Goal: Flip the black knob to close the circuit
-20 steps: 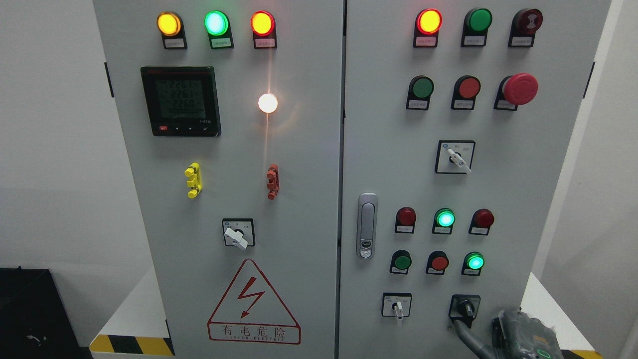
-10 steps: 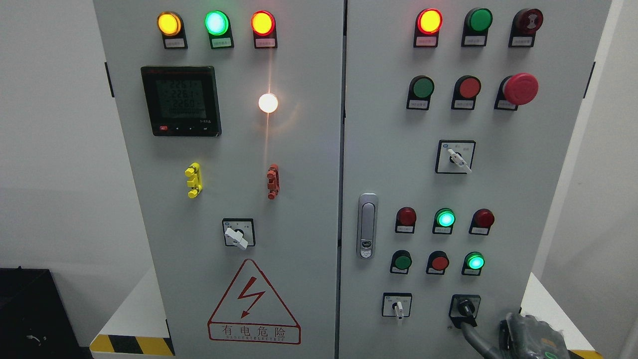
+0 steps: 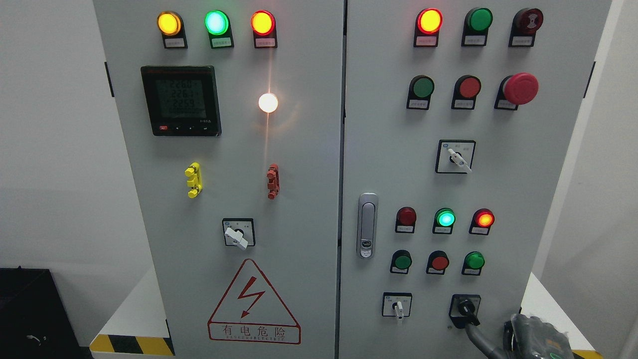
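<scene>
The black knob [image 3: 464,307] sits on its black plate at the lower right of the right cabinet door [image 3: 498,149]. Its handle points down and to the right. My right hand [image 3: 528,338] comes in at the bottom right corner and is mostly cut off by the frame edge. One grey finger [image 3: 476,335] stretches up and left, and its tip ends just under the knob's plate. The hand holds nothing. Above the knob, a red lamp [image 3: 483,218] and a green lamp [image 3: 445,218] are lit. The green lamp [image 3: 474,260] just above the knob is dark. The left arm is out of view.
A white-handled selector [image 3: 397,306] sits left of the knob, and another [image 3: 456,157] higher up. A red mushroom stop button [image 3: 520,88] sticks out at the upper right. The door latch [image 3: 367,225] is by the centre seam. The left door carries a meter [image 3: 180,100].
The knob's handle has turned from down-left to down-right. The right red lamp has lit and the green lamp above the knob has gone dark. My right hand has drawn down and right.
</scene>
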Tool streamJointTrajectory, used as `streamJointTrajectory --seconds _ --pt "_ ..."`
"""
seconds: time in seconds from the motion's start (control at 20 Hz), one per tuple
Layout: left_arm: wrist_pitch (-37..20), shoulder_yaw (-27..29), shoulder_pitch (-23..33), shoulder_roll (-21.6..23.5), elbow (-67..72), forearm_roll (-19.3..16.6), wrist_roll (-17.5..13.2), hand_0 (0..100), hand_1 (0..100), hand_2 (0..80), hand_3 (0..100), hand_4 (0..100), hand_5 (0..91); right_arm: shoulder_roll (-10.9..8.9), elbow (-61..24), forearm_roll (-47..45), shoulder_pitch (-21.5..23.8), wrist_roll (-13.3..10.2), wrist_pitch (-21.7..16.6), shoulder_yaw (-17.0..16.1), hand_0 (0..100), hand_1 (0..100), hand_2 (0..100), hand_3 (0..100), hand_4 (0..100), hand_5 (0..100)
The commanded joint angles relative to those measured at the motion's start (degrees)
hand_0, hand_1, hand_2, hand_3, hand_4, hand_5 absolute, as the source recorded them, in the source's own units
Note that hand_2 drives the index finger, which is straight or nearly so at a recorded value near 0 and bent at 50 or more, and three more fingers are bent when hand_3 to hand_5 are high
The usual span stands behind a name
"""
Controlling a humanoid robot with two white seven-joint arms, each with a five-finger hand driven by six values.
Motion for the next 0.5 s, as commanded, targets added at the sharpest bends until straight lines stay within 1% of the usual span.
streamJointTrajectory --seconds 0.0,0.45 --pt "0.00 0.00 0.00 0.00 0.00 0.00 0.04 12 56 0.0 0 0 0.0 0.27 -0.53 -0.37 -0.09 -0.02 0.04 -0.63 0 0 89 100 92 91" --pt "0.00 0.00 0.00 0.00 0.00 0.00 0.04 12 56 0.0 0 0 0.0 0.71 -1.32 -0.46 0.17 -0.02 -0.05 -0.54 0 0 89 100 92 91"
